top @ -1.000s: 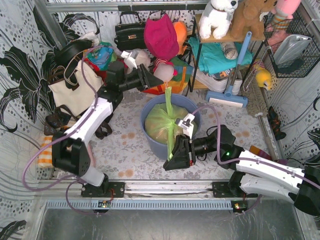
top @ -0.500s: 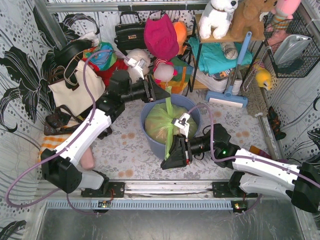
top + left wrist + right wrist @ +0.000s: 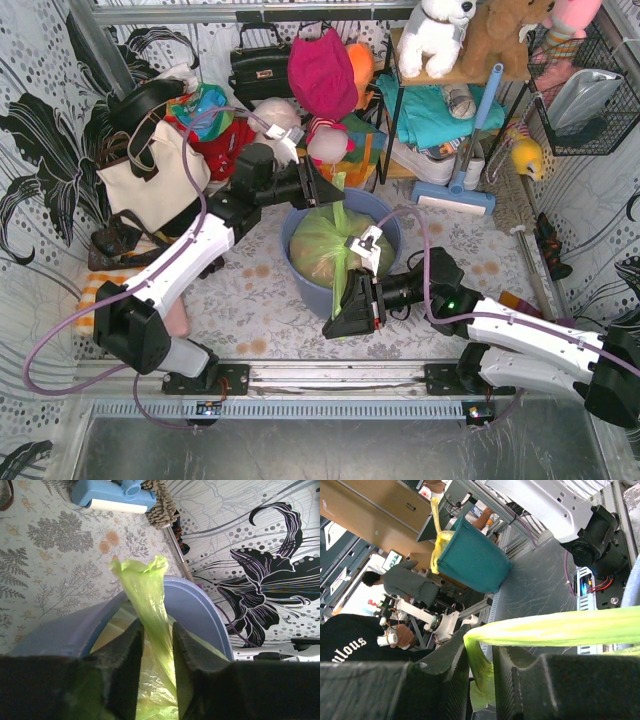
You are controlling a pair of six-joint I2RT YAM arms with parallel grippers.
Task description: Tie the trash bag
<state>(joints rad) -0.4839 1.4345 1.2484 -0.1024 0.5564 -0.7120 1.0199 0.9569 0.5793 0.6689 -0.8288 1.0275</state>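
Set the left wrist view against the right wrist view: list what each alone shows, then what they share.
Left wrist only: a blue cleaning tool. Right wrist only: a distant teal bin and a person in black. Both: the blue-grey bin's rim, the floral table cover, a strip of the trash bag, between the left pincer's closing fingers in one, pinched in the right pincer in the other.

A blue bin (image 3: 300, 286) sits near a cream tote bag (image 3: 150, 180) and blue sweeper (image 3: 455, 198).

The left claw (image 3: 322, 190) is reaching forward, pointing right, fingers nearly closed. The right claw (image 3: 342, 320) is extending leftward, low, fingers likewise nearly closed.
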